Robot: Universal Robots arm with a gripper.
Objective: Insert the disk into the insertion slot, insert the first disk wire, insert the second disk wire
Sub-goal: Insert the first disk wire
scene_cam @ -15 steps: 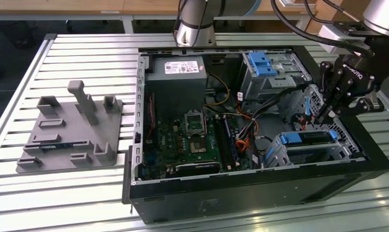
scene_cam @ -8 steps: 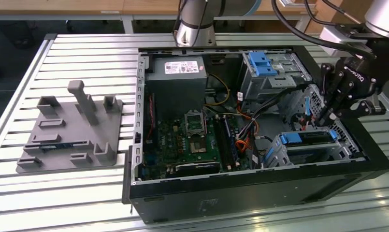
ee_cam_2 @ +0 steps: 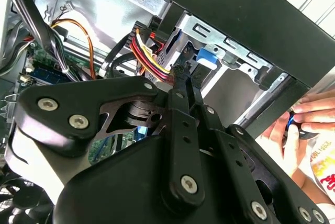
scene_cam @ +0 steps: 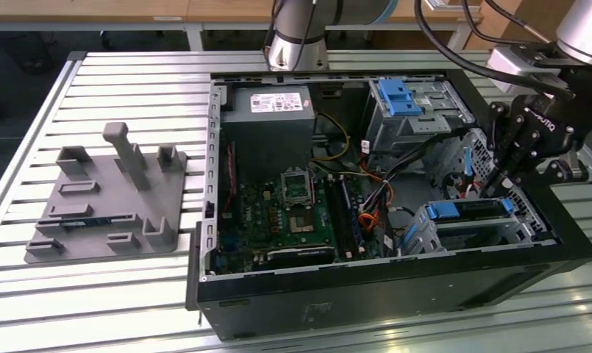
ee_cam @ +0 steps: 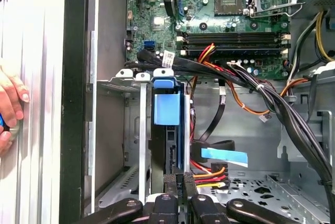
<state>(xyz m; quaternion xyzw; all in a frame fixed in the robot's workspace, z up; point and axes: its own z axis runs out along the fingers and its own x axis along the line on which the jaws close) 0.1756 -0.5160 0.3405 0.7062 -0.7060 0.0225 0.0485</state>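
Observation:
The disk [scene_cam: 469, 209], black in a bright blue carrier, sits inside the insertion slot [scene_cam: 492, 234], the low grey cage at the case's corner on the exterior view's right. In the first wrist view the disk [ee_cam: 167, 106] stands edge-on in the slot [ee_cam: 112, 130]. My gripper [scene_cam: 504, 176] hangs just over the disk's end. Its fingers [ee_cam: 170, 182] are shut on a black connector with red, yellow and orange wires [ee_cam: 209, 174], held against the disk's edge. The second wrist view shows the gripper [ee_cam_2: 184, 72] pinching that disk wire [ee_cam_2: 154, 56] beside the blue carrier [ee_cam_2: 207, 59].
A taller cage with a blue latch [scene_cam: 404, 95] stands behind the slot. A thick black cable bundle [ee_cam: 272, 103] and a flat cable with a blue tab [ee_cam: 225, 156] cross nearby. A person's hand [ee_cam: 10, 106] rests outside the case wall. A grey fixture [scene_cam: 109, 198] lies on the slatted table.

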